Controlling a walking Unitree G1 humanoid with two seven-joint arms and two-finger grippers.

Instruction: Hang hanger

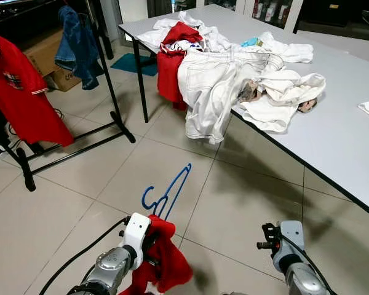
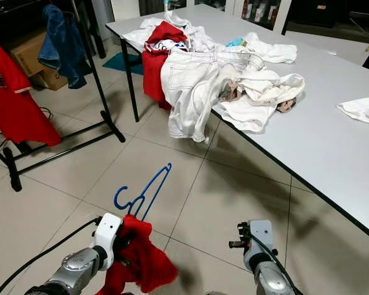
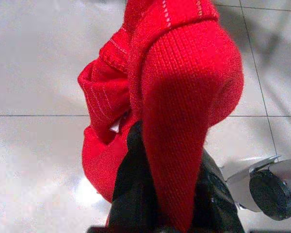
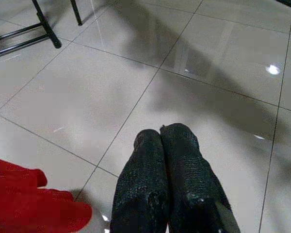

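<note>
A blue hanger sticks up and forward from a red knit garment, its hook curling low over the floor tiles. My left gripper is shut on that garment; its black fingers clamp a fold of the red fabric, which drapes over and hides their tips. The hanger's lower part is buried in the cloth. My right gripper is shut and holds nothing, low over the bare floor at the right. The black clothes rack stands ahead to the left.
On the rack hang a red shirt and a denim jacket. A grey table runs along the right with a pile of white and red clothes spilling over its edge. Cardboard boxes sit behind the rack.
</note>
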